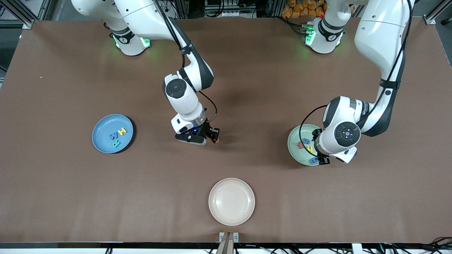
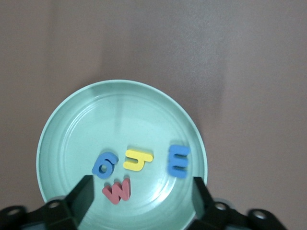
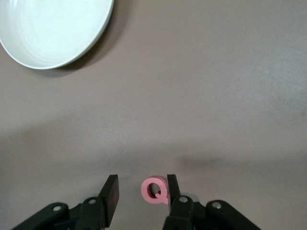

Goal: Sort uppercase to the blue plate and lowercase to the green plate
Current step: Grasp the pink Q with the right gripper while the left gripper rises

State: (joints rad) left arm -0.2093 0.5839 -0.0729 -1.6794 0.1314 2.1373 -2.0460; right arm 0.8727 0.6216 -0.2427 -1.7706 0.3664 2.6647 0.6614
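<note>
Front view, arm poses first. Right arm (image 1: 183, 95): reaching from its base down to mid-table, wrist pointed at the tabletop, right gripper (image 3: 142, 182) low over the brown table (image 1: 70, 197). Fingers (image 3: 111, 195) released and standing apart, with the red Q (image 3: 155, 190) on the table below them, clear of both fingers; not clenched on it, not lifted.

Left arm (image 1: 381, 70): folded at the elbow, wrist turned down, left gripper (image 2: 142, 187) hovering over the green plate (image 2: 72, 124). Fingers (image 2: 85, 188) spread wide, holding nothing.

Counts:
- Plates: three. Blue plate (image 1: 102, 127) toward the right arm's end of the table, green plate toward the left arm's end, cream plate (image 1: 231, 201) between them and nearer to the front camera.
- Uppercase: four. Three lying flat in the blue plate: yellow H (image 1: 122, 131), blue M (image 1: 113, 135), teal-green R (image 1: 116, 143), close together. One outside it, the red Q, on bare table between the blue and green plates, farther from the front camera than the cream plate.
- Lowercase: four, all flat in the green plate: blue g (image 2: 104, 164), yellow h (image 2: 137, 159), red w (image 2: 117, 190), blue m (image 2: 178, 161). g, h and w bunched close; m a little apart, close to the rim.
- Cream plate: no letters in it.
</note>
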